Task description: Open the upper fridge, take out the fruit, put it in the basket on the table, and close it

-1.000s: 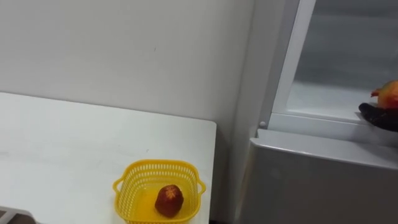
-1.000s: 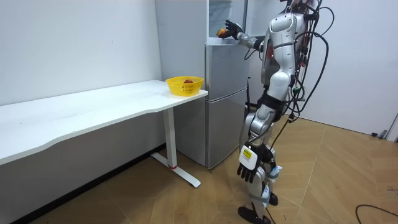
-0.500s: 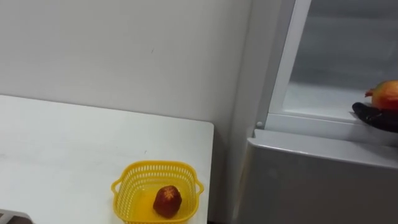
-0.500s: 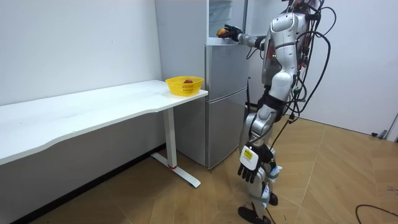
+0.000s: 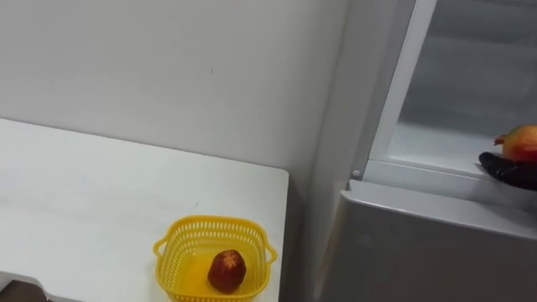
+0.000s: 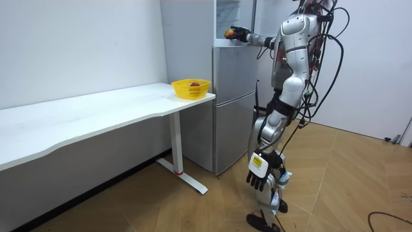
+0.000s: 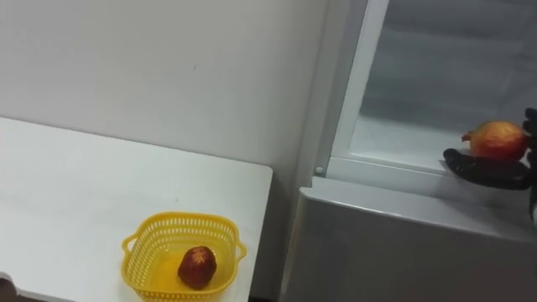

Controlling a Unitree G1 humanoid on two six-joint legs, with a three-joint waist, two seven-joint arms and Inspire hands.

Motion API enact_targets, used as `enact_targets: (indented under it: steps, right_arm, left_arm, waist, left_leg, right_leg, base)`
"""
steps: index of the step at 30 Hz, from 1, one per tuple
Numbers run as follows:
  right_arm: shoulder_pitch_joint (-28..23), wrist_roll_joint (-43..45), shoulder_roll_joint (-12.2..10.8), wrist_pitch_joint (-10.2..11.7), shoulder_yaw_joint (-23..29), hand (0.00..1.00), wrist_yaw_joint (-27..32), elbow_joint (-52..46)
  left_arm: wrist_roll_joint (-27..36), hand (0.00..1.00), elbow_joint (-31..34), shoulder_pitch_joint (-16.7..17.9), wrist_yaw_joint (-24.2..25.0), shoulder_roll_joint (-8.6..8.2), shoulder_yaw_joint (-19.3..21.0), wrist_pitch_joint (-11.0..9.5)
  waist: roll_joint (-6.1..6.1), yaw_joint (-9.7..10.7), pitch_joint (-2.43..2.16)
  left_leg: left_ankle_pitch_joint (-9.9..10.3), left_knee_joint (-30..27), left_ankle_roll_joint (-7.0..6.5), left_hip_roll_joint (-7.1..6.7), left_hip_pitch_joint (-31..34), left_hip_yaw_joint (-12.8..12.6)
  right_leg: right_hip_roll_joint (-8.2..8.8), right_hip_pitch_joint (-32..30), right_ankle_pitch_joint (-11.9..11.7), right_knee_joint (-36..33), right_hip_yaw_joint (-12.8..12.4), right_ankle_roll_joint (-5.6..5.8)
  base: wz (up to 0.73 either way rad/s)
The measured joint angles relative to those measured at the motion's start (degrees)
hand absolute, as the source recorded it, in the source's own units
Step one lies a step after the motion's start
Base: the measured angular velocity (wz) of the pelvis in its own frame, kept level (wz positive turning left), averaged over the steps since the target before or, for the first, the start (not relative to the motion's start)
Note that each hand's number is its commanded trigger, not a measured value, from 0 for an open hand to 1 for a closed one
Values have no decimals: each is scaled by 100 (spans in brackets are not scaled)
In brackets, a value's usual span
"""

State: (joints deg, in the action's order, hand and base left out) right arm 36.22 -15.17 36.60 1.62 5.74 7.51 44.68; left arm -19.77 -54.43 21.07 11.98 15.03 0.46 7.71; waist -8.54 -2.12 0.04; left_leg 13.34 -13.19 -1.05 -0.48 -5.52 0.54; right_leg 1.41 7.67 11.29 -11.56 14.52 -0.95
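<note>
A red and yellow fruit (image 7: 495,138) rests in my right hand (image 7: 487,170) at the front edge of the open upper fridge compartment (image 7: 394,143). Dark fingers curl under it and beside it. In the room view I stand in front of the fridge (image 6: 233,96) with the right arm stretched out to its top section, the right hand (image 6: 239,33) holding the fruit (image 6: 228,32) there. My left hand (image 6: 257,178) hangs low beside my leg with relaxed fingers. In the left eye view the fruit (image 5: 521,143) lies on the fingers (image 5: 508,169).
A yellow basket (image 7: 180,220) with a red-brown fruit (image 7: 195,267) in it stands at the white table's (image 7: 75,193) right end, next to the fridge. The grey lower fridge door (image 7: 403,252) is closed. A white wall is behind the table.
The eye view has shifted a little. In the room view my right forearm has risen slightly, and the hand with the fruit stays at the upper fridge opening.
</note>
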Motion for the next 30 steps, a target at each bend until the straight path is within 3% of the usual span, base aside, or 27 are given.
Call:
enact_targets:
  steps: [6,7,9,15,22,30]
  right_arm:
    - [20,84,6,18,2,0,-48,-9]
    - [38,108,6,17,2,58,-64,-9]
    - [106,194,6,16,-3,100,-106,-9]
    - [148,224,41,78,-5,100,-149,-41]
    - [206,208,133,79,-5,100,-176,-34]
    - [395,199,263,70,-15,100,-186,212]
  left_arm:
    - [5,0,-9,-15,12,8,-15,63]
    - [5,0,-9,-15,24,6,-19,66]
    - [5,0,-10,-25,66,2,-18,67]
    - [6,0,-1,-27,95,1,-18,69]
    - [19,0,-2,-28,66,4,-9,59]
    - [160,0,-3,-37,-9,7,-9,56]
  waist:
    - [59,8,8]
    - [73,10,9]
    - [145,7,4]
    - [271,12,-15]
    - [232,8,-23]
    - [113,-17,66]
  left_leg:
    - [1,-5,2,4,0,20]
    - [1,-6,1,3,0,18]
    - [1,0,1,1,3,9]
    - [-1,8,1,2,1,9]
    - [-3,37,2,5,-10,8]
    - [-5,0,5,19,-13,13]
  right_leg:
    - [-9,9,-1,-3,7,-2]
    - [-8,9,-1,-5,6,-2]
    - [-5,-8,-2,-17,-8,-3]
    - [-6,-16,-2,-22,-12,-3]
    - [-9,-13,-1,-9,-16,-4]
    - [-25,-5,-1,6,-28,-4]
  base:
    - [2]
    - [0]
    - [-2]
    - [0]
    - [0]
    - [0]
